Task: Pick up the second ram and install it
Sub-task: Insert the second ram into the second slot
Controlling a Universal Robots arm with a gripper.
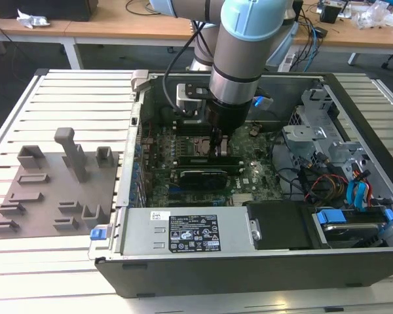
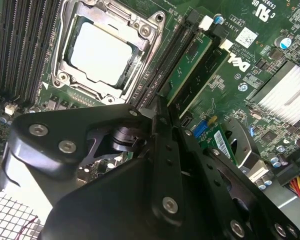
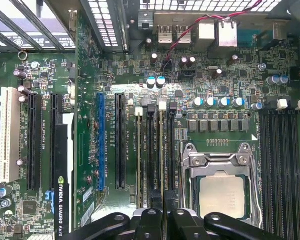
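Note:
The second ram (image 3: 162, 150) is a thin dark-green stick standing on edge in a black slot beside the square CPU socket (image 3: 222, 192). It also shows in the second wrist view (image 2: 189, 67) and in the exterior view (image 1: 213, 159). My gripper (image 3: 166, 220) reaches straight down into the open computer case, and its black fingers (image 3: 150, 222) sit close together on either side of this stick. The same gripper (image 2: 160, 112) meets the stick near its middle, and the exterior view has the gripper (image 1: 216, 145) low over the motherboard. Another ram stick (image 3: 139, 160) stands seated in the neighbouring slot.
A grey fixture plate (image 1: 52, 190) with raised blocks lies on the slatted table at the exterior view's left. Inside the case are a graphics card (image 1: 196, 176), a power supply (image 1: 183, 232) in front, and drive bays with cables (image 1: 354, 183) at the right.

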